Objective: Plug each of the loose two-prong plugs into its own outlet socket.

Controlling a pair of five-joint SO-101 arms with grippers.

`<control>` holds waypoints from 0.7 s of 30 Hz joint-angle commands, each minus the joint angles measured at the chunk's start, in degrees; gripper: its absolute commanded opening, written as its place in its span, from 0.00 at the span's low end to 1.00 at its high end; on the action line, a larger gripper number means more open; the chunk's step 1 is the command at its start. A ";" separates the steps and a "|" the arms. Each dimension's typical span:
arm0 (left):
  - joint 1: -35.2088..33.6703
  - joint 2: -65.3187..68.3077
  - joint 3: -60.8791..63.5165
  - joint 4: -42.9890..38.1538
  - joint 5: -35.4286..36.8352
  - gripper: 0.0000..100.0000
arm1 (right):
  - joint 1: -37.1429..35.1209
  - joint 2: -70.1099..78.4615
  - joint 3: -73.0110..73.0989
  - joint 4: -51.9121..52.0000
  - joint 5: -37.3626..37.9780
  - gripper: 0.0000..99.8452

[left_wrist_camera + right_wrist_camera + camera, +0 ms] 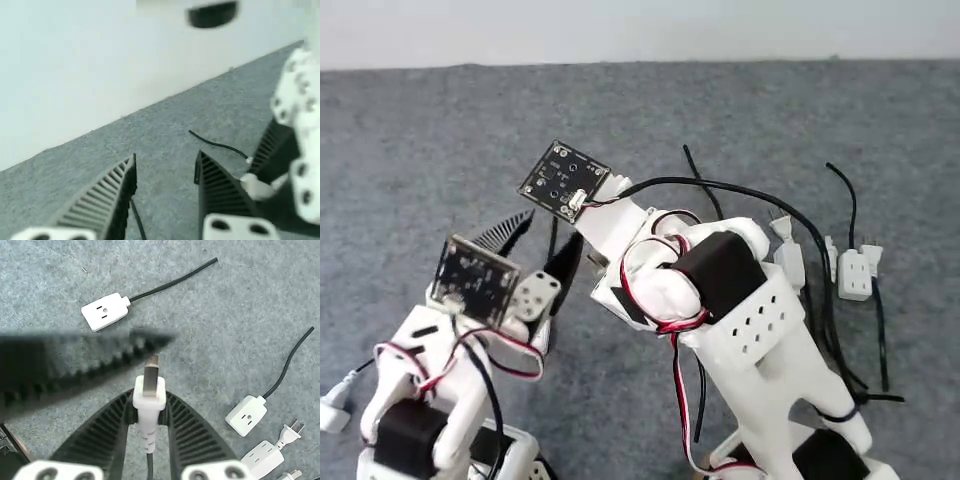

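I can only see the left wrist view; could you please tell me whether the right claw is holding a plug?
Observer: Yes, the right claw is shut on a white two-prong plug, prongs pointing away from it.
Operator: Thanks. Is a free socket nearby?
Observer: A white outlet socket lies on the carpet ahead of it, nothing plugged in.
Operator: Any others?
Observer: A second socket lies farther aside, a loose plug close by.

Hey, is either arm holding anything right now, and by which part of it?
The right end effector grips a white two-prong plug by the sides of its body. The left end effector is open and empty.
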 commanded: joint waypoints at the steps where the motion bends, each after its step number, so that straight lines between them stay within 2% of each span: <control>1: 5.10 0.09 -2.59 1.76 0.79 0.19 | -0.13 -2.07 -0.35 2.24 0.09 0.01; 17: 6.15 0.09 2.42 -0.53 0.53 0.19 | -0.13 -2.59 2.11 2.42 0.09 0.01; 21: 4.04 0.09 2.42 -0.62 0.70 0.19 | -0.13 -2.51 2.11 2.42 0.09 0.01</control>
